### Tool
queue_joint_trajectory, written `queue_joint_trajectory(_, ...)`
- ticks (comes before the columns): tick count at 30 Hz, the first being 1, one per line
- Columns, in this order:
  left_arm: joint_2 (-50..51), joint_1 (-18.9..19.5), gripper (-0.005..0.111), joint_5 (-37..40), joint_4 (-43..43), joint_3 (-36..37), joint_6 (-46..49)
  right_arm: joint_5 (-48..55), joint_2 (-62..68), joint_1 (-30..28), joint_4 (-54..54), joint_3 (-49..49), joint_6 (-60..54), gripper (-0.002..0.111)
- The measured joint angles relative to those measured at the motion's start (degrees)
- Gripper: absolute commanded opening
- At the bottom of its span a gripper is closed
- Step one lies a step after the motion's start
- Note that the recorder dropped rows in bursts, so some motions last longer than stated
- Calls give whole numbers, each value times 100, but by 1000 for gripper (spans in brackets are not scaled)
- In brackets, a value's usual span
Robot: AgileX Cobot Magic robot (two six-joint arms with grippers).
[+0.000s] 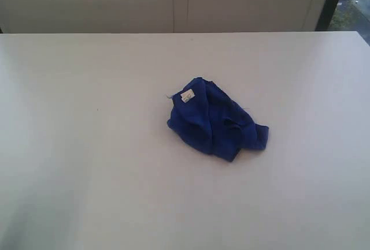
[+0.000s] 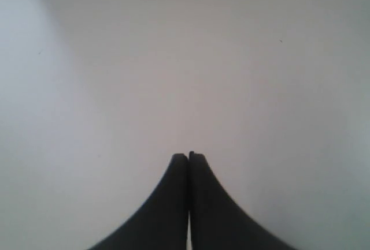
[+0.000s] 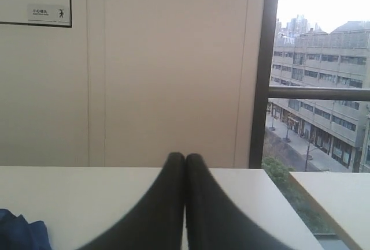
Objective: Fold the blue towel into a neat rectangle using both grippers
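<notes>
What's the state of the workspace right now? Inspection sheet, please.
Surface: white table, no spills seen.
Job's things: blue towel crumpled in a heap, white tag on top, not yet folded.
Clutter: nothing seen.
Grippers: left gripper shut, empty, over bare table; right gripper shut, empty, apart from the towel.
Cables: nothing seen.
Surroundings: beige wall, window with buildings outside.

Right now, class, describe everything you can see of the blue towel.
The deep royal-blue soft cloth towel lies crumpled in a loose, creased heap, not folded, flaps overlapping. A small white tag shows near its far left edge, a pale thread beside it. It rests near the middle of the plain white table; nothing else touches it.
</notes>
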Motion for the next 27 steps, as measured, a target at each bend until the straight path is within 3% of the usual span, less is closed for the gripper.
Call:
queue_joint_trajectory(9, 0, 0, 0, 0, 0, 0, 0, 642, 1674, -10, 0, -1428, 774, 0)
queue_joint_trajectory(15, 0, 0, 0, 0, 0, 0, 0, 1863, 3883, -10, 612, -2620, 918, 0)
queue_joint_trajectory(23, 0, 0, 0, 0, 0, 0, 0, 2791, 6227, 232, 3235, -3603, -1492, 0)
queue_joint_trajectory(25, 0, 0, 0, 0, 0, 0, 0, 2910, 7180, 669, 4118, -3955, -2327, 0)
queue_joint_trajectory(27, 0, 0, 0, 0, 0, 0, 0, 2939, 7597, 872, 4349, -4115, -2494, 0)
